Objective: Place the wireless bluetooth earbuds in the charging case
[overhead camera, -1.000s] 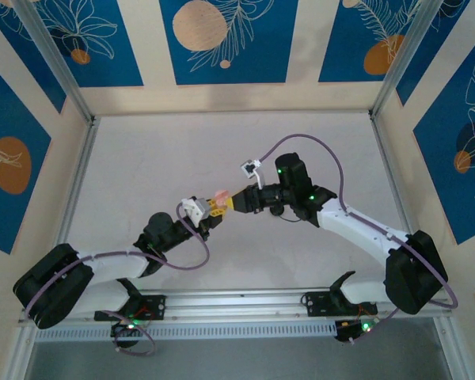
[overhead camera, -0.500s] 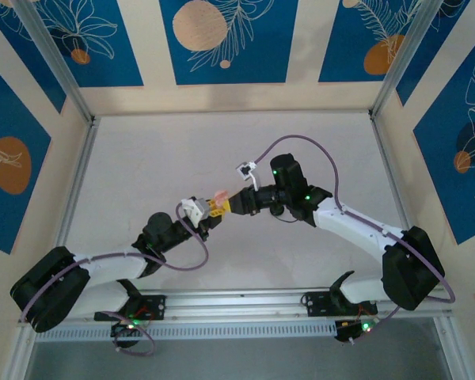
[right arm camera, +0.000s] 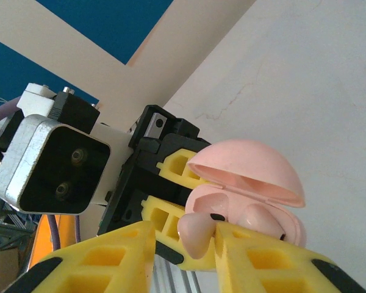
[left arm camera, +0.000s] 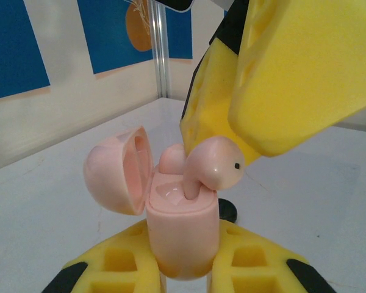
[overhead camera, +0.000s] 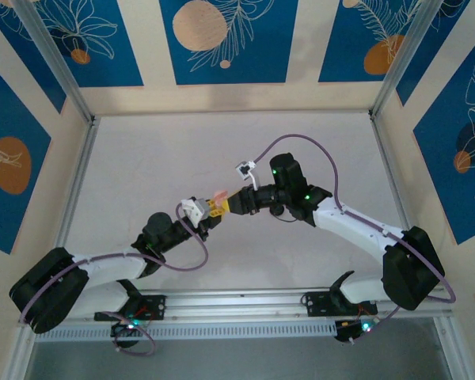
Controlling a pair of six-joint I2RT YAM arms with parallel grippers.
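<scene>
My left gripper (left arm camera: pixel 183 259) is shut on the lower body of the pink charging case (left arm camera: pixel 183 229), held upright above the table with its lid (left arm camera: pixel 116 177) swung open. A pale pink earbud (left arm camera: pixel 216 163) has its stem in one slot, head tilted. It sits between my right gripper's (right arm camera: pixel 186 227) fingers, touching one finger (right arm camera: pixel 256 256) with a gap to the other, so those jaws stand open. A second pink rounded piece (right arm camera: pixel 259 218) rests in the other slot. From above, the case (overhead camera: pixel 219 195) is where both arms meet.
A small dark round thing (left arm camera: pixel 229 210) lies on the white table (overhead camera: pixel 142 158) just behind the case. The metal frame post (left arm camera: pixel 161 49) and patterned walls ring the table. The purple cable (overhead camera: pixel 301 141) arcs over the right arm.
The right arm has edged slightly left toward the case. The left gripper's hold on the case looks the same.
</scene>
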